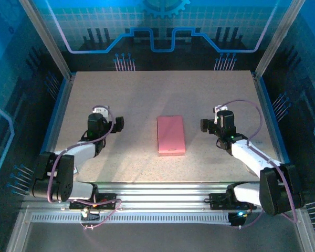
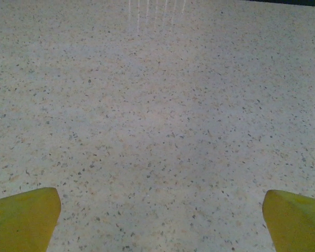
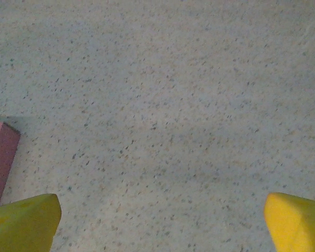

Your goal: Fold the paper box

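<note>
Top external view: the paper box (image 1: 171, 135) is a slim, closed rectangle of smooth pink card with crisp edges. It lies flat at the centre of the speckled, stone-like desk (image 1: 147, 94). The left fingers (image 2: 21, 218), blunt yellow wedges, are spread wide at its 9 o'clock and hold nothing. The right fingers (image 3: 21, 220) are spread the same way at its 3 o'clock.

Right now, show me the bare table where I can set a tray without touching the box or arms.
The widest bare stretch is the far half of the table, beyond the paper box and both arms. Narrower lanes flank the box, bordered by the left arm and the right arm. The near corners are crowded.
</note>
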Controlling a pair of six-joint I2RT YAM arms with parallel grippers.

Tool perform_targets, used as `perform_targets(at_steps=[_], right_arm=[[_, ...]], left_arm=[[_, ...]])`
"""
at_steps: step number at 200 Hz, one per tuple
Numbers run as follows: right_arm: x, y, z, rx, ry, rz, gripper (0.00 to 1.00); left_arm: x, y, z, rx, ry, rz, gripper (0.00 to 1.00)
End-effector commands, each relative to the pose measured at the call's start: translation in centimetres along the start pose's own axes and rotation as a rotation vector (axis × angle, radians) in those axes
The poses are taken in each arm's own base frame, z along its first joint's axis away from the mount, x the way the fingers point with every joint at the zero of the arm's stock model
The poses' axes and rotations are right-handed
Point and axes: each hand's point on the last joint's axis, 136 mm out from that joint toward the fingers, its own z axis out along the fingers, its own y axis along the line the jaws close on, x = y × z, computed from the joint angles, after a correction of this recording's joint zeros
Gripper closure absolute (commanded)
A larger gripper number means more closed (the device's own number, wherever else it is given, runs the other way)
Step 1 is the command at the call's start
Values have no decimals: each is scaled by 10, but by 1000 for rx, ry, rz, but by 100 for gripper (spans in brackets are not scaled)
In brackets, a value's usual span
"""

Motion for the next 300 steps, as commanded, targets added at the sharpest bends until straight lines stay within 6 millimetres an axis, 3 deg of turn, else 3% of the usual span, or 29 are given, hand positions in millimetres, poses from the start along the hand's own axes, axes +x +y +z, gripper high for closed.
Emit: perform_targets(at_steps=[1, 31, 52, 152, 203, 247, 300], right_arm=[[-27, -15, 3, 67, -111, -39, 0], [-22, -14, 11, 56, -147, -38, 0], [-21, -11, 15, 44, -175, -50, 0], [-25, -10, 28, 47, -289, -128, 0], [-16, -6, 31, 4, -335, -135, 0], [-7, -15, 44, -34, -295, -72, 0], [-8, -26, 42, 24, -311, -37, 0]], left_arm=[[-17, 6, -1, -13, -101, 38, 1], [-19, 14, 3, -6, -132, 21, 1], [-9, 23, 12, 4, -156, -18, 1], [-4, 10, 15, 79, -140, 19, 1], [-4, 12, 15, 68, -141, 18, 1], [-4, 13, 16, 63, -141, 15, 1], [-4, 12, 16, 65, -141, 15, 1]])
